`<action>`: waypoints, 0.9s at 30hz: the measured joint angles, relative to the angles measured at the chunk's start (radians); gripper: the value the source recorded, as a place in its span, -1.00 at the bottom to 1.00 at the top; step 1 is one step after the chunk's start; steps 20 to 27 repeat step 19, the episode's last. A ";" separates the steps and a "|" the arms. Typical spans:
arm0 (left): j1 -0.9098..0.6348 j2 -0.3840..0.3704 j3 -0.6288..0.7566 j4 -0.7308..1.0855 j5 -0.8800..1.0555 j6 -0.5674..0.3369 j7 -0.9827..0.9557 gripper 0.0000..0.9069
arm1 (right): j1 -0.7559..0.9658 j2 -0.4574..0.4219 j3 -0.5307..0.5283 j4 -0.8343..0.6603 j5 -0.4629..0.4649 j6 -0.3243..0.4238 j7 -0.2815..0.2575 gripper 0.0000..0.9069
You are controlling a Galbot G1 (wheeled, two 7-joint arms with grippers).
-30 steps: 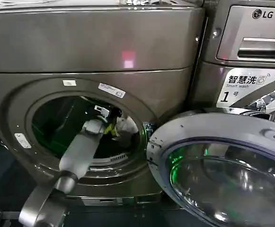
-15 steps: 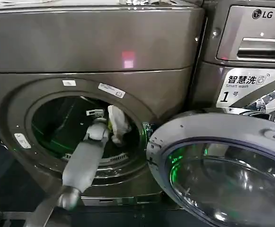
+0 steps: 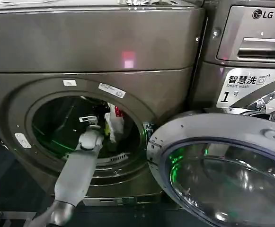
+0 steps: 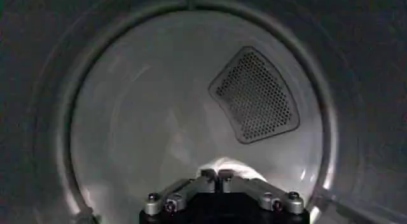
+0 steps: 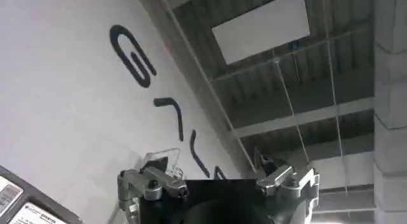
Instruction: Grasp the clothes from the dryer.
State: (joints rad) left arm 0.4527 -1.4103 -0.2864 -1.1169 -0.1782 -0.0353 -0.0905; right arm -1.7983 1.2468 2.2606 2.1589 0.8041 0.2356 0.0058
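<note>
The dryer (image 3: 94, 42) stands with its round door (image 3: 222, 161) swung open to the right. My left arm reaches through the porthole. The left gripper (image 3: 98, 124) is shut on the clothes (image 3: 113, 124), a white piece with red marks and a yellow-green bit, hanging inside the opening just right of the gripper. In the left wrist view the left gripper (image 4: 217, 175) has its fingers pressed together, with a fold of the white clothes (image 4: 224, 165) bulging just beyond them against the pale drum back. The right gripper (image 5: 213, 165) is open, pointing up at a wall and ceiling.
An LG-marked machine (image 3: 255, 28) with a drawer panel stands to the right, a white "1" label (image 3: 246, 87) below it. The drum's rear wall carries a perforated vent (image 4: 255, 95). The open door takes up the lower right in front of the dryer.
My left arm has drawn back and to the left inside the porthole. The clothes have come along with it, lifting off the right side of the drum and now hanging from the gripper.
</note>
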 measured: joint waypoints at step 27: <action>-0.005 0.003 -0.009 -0.002 -0.005 0.015 0.028 -1.00 | 0.001 -0.005 0.008 0.018 0.018 -0.026 -0.011 1.00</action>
